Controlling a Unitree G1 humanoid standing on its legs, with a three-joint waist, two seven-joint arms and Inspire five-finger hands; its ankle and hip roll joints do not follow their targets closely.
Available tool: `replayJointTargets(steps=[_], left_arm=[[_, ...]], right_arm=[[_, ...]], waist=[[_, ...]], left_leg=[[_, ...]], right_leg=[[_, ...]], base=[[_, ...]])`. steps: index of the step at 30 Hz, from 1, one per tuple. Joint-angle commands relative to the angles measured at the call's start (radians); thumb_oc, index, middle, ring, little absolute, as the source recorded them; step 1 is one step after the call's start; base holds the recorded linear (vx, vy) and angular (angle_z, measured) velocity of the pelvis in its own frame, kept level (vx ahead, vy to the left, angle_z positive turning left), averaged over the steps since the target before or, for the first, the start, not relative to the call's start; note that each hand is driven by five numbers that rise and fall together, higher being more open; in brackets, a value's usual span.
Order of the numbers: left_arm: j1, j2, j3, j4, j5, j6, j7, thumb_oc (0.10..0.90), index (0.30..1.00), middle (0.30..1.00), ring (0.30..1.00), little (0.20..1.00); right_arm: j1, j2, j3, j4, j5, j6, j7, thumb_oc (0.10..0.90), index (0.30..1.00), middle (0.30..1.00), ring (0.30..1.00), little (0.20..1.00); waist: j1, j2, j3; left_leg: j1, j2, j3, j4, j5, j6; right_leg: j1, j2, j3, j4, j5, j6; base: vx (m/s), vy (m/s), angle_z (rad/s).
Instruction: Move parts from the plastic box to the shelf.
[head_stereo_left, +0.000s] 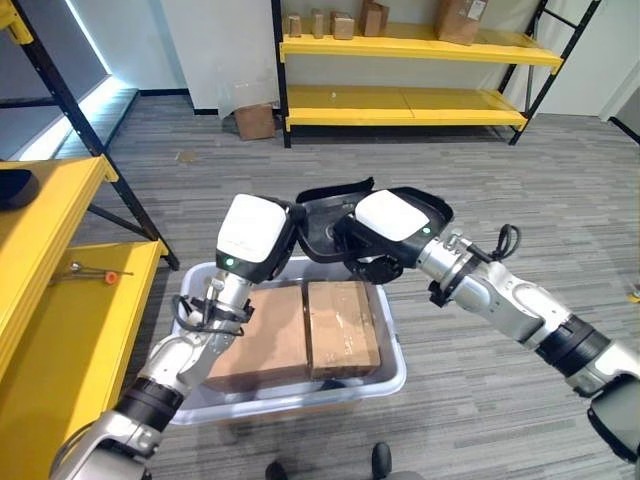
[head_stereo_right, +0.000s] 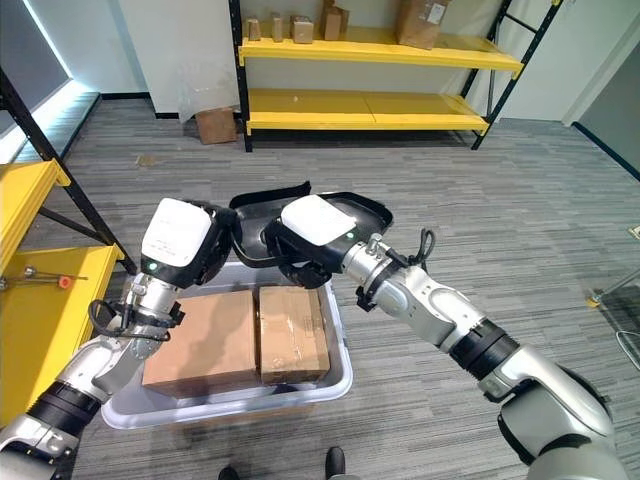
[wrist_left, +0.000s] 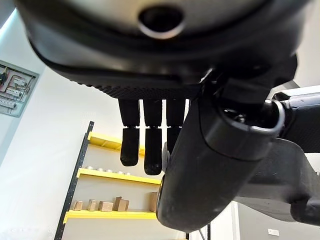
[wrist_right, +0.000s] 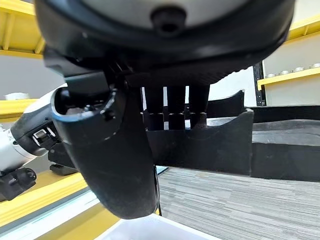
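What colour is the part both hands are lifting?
Black part, seen best in the right eye view, above the box.

Matt black moulded part (head_stereo_right: 300, 215), translucent plastic box (head_stereo_right: 335, 375), cardboard cartons (head_stereo_right: 292, 333).

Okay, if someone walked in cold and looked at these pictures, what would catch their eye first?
Both hands, left hand and right hand, hold a black moulded part up above a plastic box on the floor. Two cardboard boxes lie side by side in it. A yellow shelf stands at the far wall.
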Motion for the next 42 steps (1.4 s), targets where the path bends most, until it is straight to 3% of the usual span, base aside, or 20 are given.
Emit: replayJointTargets(steps=[1, 24, 42], left_arm=[[-0.112, -0.009, 0.065, -0.001, 0.006, 0.01, 0.096, 0.4, 0.3, 0.3, 0.3, 0.3], [-0.042, -0.02, 0.081, -0.014, -0.007, -0.008, 0.084, 0.4, 0.3, 0.3, 0.3, 0.3], [0.119, 0.026, 0.206, -0.065, -0.014, -0.016, 0.078, 0.4, 0.3, 0.3, 0.3, 0.3]], right_arm=[[-0.101, 0.003, -0.079, 0.017, 0.058, -0.008, -0.075, 0.4, 0.3, 0.3, 0.3, 0.3], [-0.067, -0.003, -0.118, 0.029, 0.029, -0.003, -0.091, 0.4, 0.3, 0.3, 0.3, 0.3], [0.069, -0.089, -0.241, 0.08, -0.017, 0.015, -0.111, 0.4, 0.3, 0.3, 0.3, 0.3]], waist=[[0.013, -0.005, -0.11], [0.014, 0.0, -0.11], [0.032, 0.003, -0.105]], left_leg=[[0.068, 0.063, -0.105, -0.007, -0.103, -0.024], [0.072, 0.06, -0.105, -0.007, -0.107, -0.022], [0.065, 0.058, -0.123, -0.007, -0.106, -0.021]], right_leg=[[0.046, -0.058, 0.039, 0.004, -0.025, 0.066], [0.05, -0.055, 0.045, 0.002, -0.027, 0.063], [0.054, -0.055, 0.029, 0.003, -0.031, 0.064]], base=[[0.0, 0.0, 0.0], [0.0, 0.0, 0.0], [0.0, 0.0, 0.0]])
